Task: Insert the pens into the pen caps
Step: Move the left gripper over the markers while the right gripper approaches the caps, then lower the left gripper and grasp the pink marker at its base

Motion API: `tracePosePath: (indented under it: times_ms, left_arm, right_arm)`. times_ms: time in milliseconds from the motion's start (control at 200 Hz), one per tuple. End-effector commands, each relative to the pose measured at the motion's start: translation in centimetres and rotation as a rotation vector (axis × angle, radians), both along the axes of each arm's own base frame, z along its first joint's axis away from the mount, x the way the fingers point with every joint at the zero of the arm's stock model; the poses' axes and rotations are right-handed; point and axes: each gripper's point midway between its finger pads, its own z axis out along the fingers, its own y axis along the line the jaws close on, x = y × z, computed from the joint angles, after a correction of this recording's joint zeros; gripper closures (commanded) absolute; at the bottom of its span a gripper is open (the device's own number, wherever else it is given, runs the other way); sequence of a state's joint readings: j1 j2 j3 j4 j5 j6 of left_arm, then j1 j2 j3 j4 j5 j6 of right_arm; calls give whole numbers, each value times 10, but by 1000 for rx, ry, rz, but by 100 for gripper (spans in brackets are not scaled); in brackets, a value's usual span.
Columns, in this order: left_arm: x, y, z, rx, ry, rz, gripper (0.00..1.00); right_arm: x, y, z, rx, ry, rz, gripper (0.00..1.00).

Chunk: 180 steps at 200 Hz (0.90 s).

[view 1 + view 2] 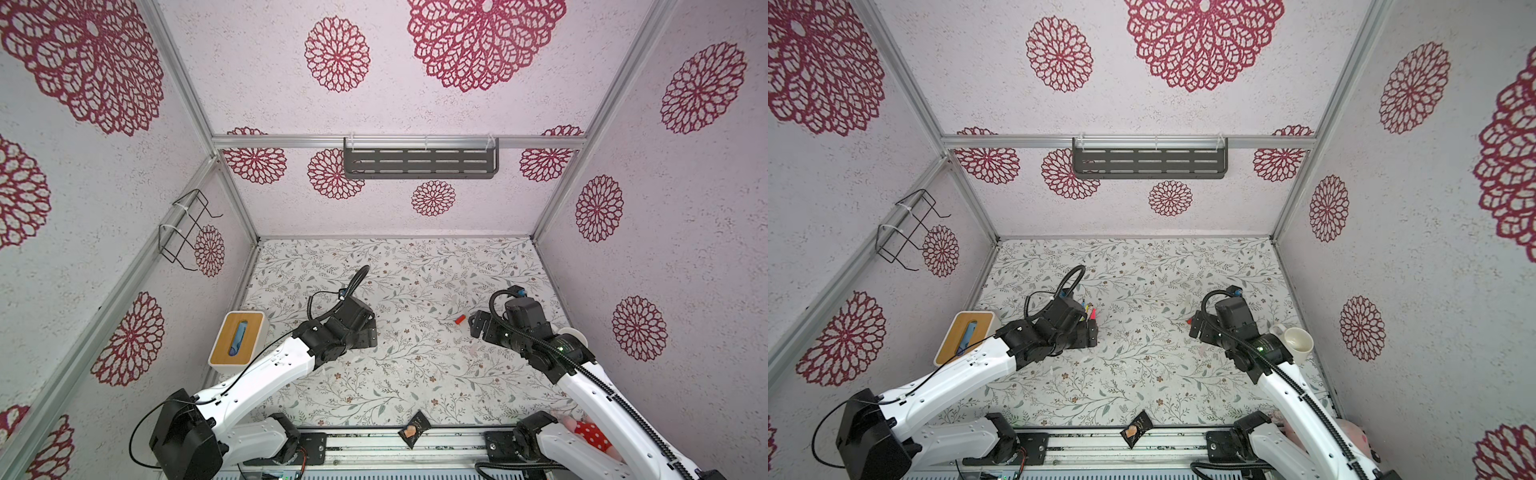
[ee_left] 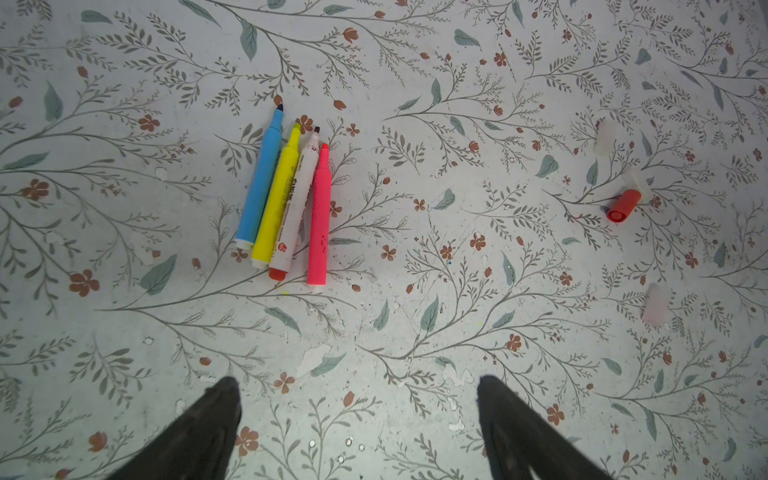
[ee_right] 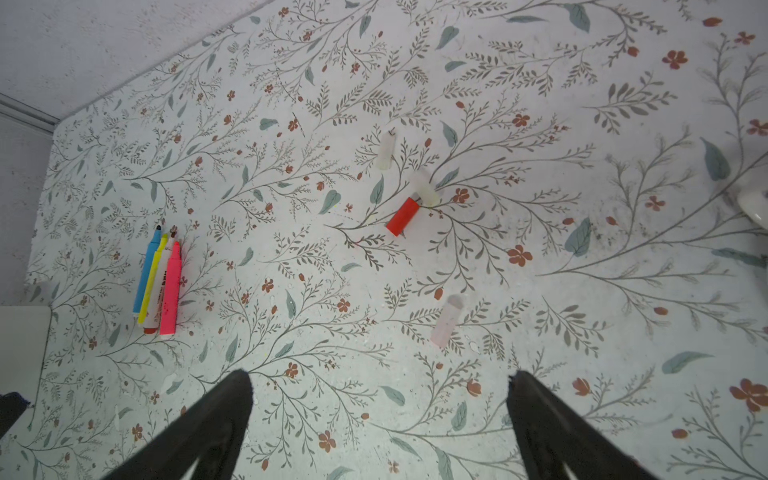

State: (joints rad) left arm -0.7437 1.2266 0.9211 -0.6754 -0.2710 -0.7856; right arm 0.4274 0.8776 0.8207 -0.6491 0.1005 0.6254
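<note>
Side by side on the floral table lie the pens, uncapped: blue (image 2: 261,178), yellow (image 2: 276,199), white-bodied with a red end (image 2: 293,208) and pink (image 2: 320,216). In a top view their tips (image 1: 1089,309) poke out just beyond my left gripper (image 1: 1092,332). That gripper (image 2: 357,386) hangs open above bare table short of the pens, holding nothing. The pen caps are scattered on the right: a red one (image 3: 403,216) and three pale translucent ones (image 3: 385,151) (image 3: 426,189) (image 3: 446,320). My right gripper (image 3: 380,378) is open and empty, close to the red cap (image 1: 459,319).
A wood-topped white box (image 1: 237,343) stands at the left edge beside the left arm. A white cup (image 1: 1298,340) sits at the right edge behind the right arm. A dark snack packet (image 1: 413,428) lies at the front edge. A grey shelf (image 1: 419,162) hangs on the back wall.
</note>
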Motion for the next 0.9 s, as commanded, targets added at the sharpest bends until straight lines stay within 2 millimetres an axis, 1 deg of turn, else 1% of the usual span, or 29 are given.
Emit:
tracePosePath:
  times_ms: [0, 115, 290, 435, 545, 710, 826, 896]
  left_arm:
    - [8, -7, 7, -23, -35, 6, 8]
    - [14, -10, -1, -33, -31, -7, 9]
    - [26, -4, -19, -35, 24, -5, 14]
    - [39, 0, -32, -48, 65, 4, 21]
    - [48, -2, -42, -38, 83, -10, 21]
    - [60, -14, -61, -22, 136, -45, 24]
    - [65, -15, -74, 15, 180, -37, 26]
    - [69, -15, -76, 38, 198, -31, 27]
  right_arm:
    - [3, -2, 2, -14, 20, -26, 1]
    - [18, 4, 2, -22, 31, -34, 1]
    - [40, 17, 0, 3, 34, -33, 1]
    - [53, 25, 2, 6, 28, -19, 1]
    - [60, 28, 0, -10, 38, -13, 1]
    - [59, 33, -9, 15, 54, 1, 3]
    - [53, 28, -13, 16, 59, -17, 1]
    - [49, 23, -14, 8, 53, -30, 1]
